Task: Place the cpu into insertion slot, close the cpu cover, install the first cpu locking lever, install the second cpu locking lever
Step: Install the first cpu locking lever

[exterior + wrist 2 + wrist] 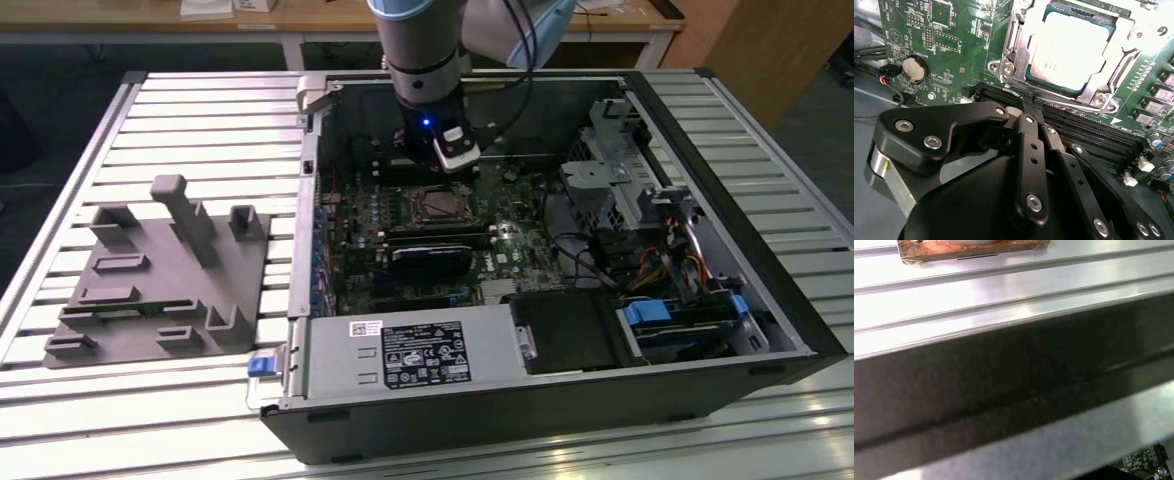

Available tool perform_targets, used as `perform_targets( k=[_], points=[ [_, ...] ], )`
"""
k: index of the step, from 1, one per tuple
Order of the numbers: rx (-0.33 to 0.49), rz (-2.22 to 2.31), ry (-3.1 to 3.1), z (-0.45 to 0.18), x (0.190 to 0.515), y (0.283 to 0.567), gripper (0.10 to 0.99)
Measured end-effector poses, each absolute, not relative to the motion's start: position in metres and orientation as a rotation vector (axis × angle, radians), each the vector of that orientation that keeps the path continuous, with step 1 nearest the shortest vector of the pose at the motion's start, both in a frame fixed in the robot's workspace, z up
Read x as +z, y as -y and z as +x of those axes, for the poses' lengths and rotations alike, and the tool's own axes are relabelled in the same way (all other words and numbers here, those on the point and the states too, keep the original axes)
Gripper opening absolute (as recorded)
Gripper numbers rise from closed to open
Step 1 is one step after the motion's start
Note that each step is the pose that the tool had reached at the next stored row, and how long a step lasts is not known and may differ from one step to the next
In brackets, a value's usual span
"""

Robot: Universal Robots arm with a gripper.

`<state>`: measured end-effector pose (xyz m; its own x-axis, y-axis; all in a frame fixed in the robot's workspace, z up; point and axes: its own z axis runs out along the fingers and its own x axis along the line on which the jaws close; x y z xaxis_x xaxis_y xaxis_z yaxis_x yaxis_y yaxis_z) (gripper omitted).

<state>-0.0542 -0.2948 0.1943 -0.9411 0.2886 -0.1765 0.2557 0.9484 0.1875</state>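
Gripper fingers pressed together, holding nothing, just beside cpu cover lying over cpu, fingertips partly hidden

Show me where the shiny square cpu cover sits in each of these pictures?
Exterior view: cpu cover lies mid-motherboard, just below the arm's gripper.
Second wrist view: it frames the chip beyond the shut fingers.
First wrist view: not in it.
Shared landmark: green motherboard.
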Motion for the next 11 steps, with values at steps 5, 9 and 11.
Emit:
perform_targets(
  k=[5,9,11],
  points=[
    [0.240,0.409,-2.900,-0.0542,0.1938,0.2953,0.106],
    [0.240,0.409,-2.900,-0.0542,0.1940,0.2971,0.106],
    [0.240,0.409,-2.900,-0.0542,0.1939,0.2972,0.106]
  ],
)
